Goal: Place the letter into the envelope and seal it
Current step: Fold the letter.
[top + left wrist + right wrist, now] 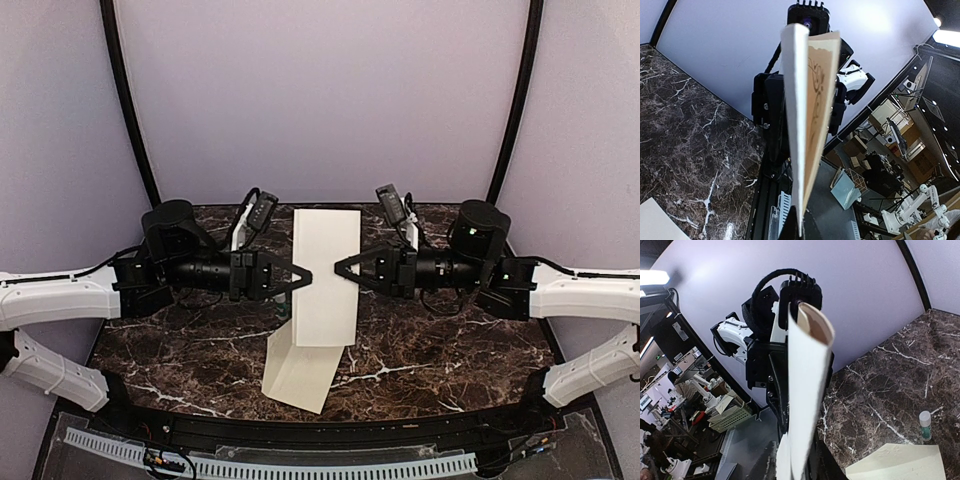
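Observation:
The letter (327, 275) is folded and held up in the air between both grippers, its pale outer side towards the top camera. The left wrist view shows it edge-on (796, 125), with the tan printed inner face on the right. In the right wrist view it curls over at the top (807, 390). My left gripper (308, 277) (801, 226) is shut on its left edge. My right gripper (338, 268) (796, 460) is opening at its right edge. The cream envelope (300, 375) lies flat on the table below, partly hidden by the letter; it also shows in the wrist views (897, 463) (657, 222).
The table (450, 350) is dark marble with white veins. A small glue stick (925, 424) with a green label stands on it beside the envelope. Lilac walls close the back and sides. A black rail (400, 432) runs along the near edge.

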### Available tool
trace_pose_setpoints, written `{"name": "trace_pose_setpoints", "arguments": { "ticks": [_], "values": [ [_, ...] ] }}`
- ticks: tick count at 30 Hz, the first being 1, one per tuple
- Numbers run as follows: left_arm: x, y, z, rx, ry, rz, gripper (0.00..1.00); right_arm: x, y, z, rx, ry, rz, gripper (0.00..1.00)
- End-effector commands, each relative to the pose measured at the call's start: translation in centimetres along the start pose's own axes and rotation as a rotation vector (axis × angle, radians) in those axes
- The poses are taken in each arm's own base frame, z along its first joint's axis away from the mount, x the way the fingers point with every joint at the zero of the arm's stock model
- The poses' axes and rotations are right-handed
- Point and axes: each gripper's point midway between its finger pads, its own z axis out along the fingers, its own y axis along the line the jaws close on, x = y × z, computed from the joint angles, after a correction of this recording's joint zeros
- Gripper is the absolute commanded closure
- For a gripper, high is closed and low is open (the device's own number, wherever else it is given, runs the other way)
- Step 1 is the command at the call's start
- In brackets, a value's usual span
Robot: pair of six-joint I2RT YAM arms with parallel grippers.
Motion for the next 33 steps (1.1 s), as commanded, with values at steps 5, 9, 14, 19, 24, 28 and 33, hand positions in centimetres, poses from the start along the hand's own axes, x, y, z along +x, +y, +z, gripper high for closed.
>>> {"name": "trace_pose_setpoints", "arguments": {
  "ticks": [5, 9, 14, 19, 24, 28, 33],
  "values": [
    [1.0, -0.8, 0.0, 0.052, 0.037, 0.027, 1.0, -3.8, 0.7, -0.2, 0.022, -0.099, -0.066, 0.66],
    [1.2, -1.1, 0.1, 0.075, 0.046, 0.031, 1.0, -5.2, 0.4, -0.6, 0.037, -0.125, -0.087, 0.7],
    [1.4, -1.0, 0.1, 0.077, 0.054, 0.029, 1.0, -6.5, 0.5, -1.2, 0.03, -0.154, -0.105, 1.0],
    [1.6, -1.0, 0.0, 0.078, 0.054, 0.026, 1.0, -6.8, 0.5, -1.2, 0.019, -0.152, -0.103, 0.96],
    [1.6, -1.2, -0.1, 0.08, 0.056, 0.03, 1.0, -7.4, 0.6, -1.6, 0.022, -0.177, -0.1, 0.82],
    [1.4, -1.2, -0.3, 0.066, 0.046, 0.049, 1.0, -7.6, 0.7, -2.0, 0.031, -0.198, -0.103, 1.0],
    [0.5, -1.6, -0.5, 0.057, 0.009, 0.081, 1.0, -6.6, 0.6, -1.9, 0.014, -0.168, -0.079, 0.9]
  ]
}}
